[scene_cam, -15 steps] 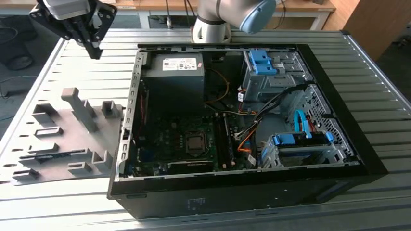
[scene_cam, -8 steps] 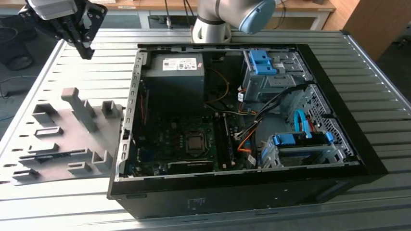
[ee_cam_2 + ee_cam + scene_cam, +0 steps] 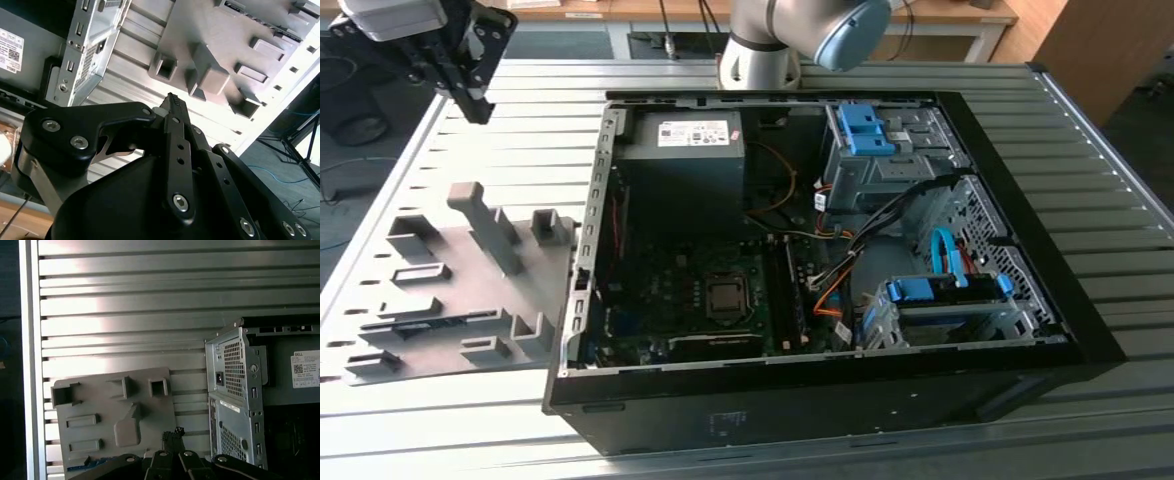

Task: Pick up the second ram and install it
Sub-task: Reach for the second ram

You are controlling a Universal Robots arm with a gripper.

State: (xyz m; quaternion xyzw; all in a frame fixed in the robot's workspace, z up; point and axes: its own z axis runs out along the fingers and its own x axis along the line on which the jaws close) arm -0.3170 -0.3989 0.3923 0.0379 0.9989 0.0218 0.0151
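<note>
Pincer [image 3: 478,104], pressed together, hangs far left over the slatted metal worktop [image 3: 467,425]; the blue-green flat memory stick [image 3: 85,466] lies nearer, left-right in the grey plastic slotted holder [image 3: 447,285].

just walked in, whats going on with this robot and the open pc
A Universal Robots arm is working beside an open desktop computer case that lies on a slatted metal table. Its gripper hangs above the table at the exterior view's left of the case, shut and holding nothing. A grey slotted holder lies next to the case. In the first wrist view, a blue-green strip at the holder's edge looks like the ram stick, not yet picked up.
</note>
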